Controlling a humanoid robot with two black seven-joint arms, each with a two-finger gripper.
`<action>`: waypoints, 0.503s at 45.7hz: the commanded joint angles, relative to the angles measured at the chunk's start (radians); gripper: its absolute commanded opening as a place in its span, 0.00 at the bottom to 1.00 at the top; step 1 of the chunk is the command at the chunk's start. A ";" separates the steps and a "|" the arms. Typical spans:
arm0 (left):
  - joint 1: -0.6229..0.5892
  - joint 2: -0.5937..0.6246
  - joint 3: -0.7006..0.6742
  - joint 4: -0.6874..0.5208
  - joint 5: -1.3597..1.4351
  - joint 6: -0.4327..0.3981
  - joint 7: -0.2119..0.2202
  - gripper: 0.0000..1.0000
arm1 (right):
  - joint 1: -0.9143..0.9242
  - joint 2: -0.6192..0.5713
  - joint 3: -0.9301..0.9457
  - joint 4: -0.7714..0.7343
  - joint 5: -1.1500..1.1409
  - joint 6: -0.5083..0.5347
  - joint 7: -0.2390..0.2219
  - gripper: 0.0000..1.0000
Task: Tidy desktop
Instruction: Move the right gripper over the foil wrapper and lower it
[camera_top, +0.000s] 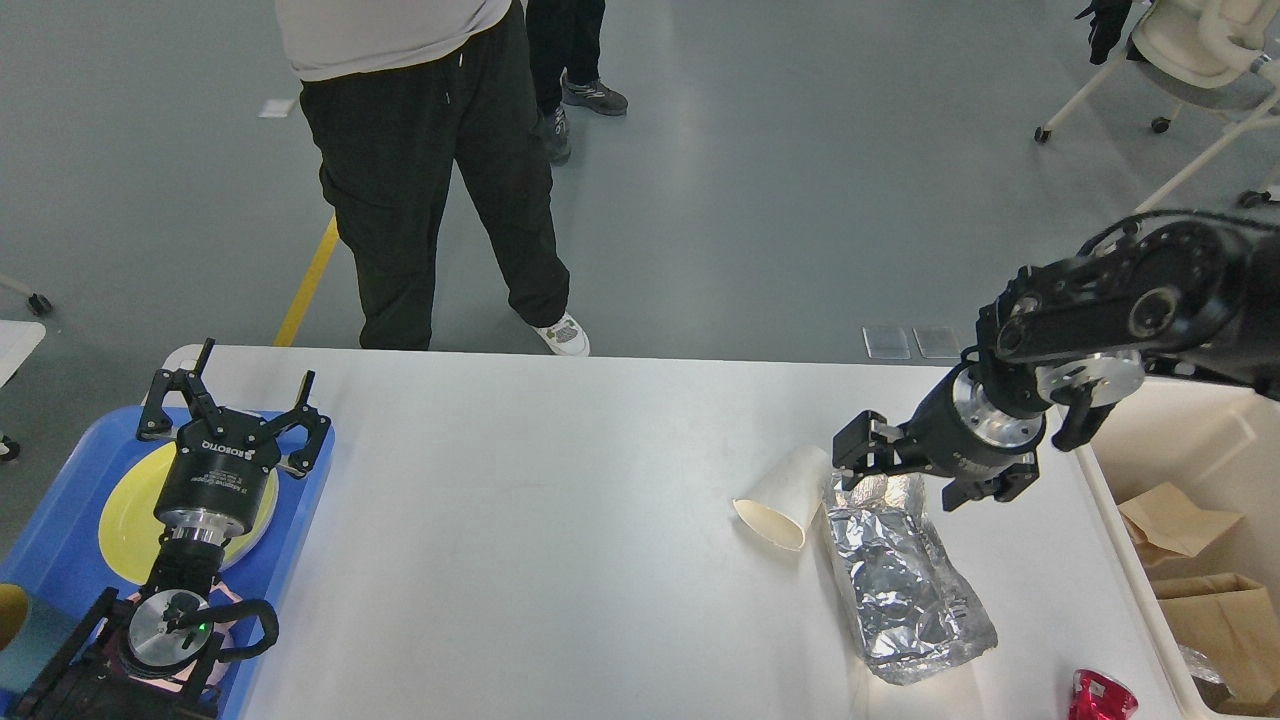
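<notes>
Filling most of the view, large white rectangular desktop is running its long axis left-right over grey floor. Left gripper is hovering with jaws wide. Right gripper, jaws spread, is hanging over crinkled silver foil bag.

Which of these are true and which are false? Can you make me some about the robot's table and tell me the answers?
1. The paper cup lies on its side on the desktop. True.
2. The foil bag is in the cream bin. False: it lies on the desktop.
3. The left gripper is open above the blue tray. True.
4. The right gripper holds the cup. False: it is open and empty.
</notes>
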 joint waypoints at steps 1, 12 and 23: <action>-0.001 0.000 0.000 0.000 0.000 0.000 0.000 0.96 | -0.166 0.056 0.016 -0.081 -0.043 -0.074 0.001 0.98; 0.000 0.000 0.000 -0.002 0.000 0.000 -0.001 0.96 | -0.316 0.142 0.046 -0.184 -0.108 -0.145 0.001 0.96; 0.000 0.000 0.000 0.000 0.000 0.000 -0.001 0.96 | -0.442 0.214 0.049 -0.317 -0.157 -0.169 0.001 0.94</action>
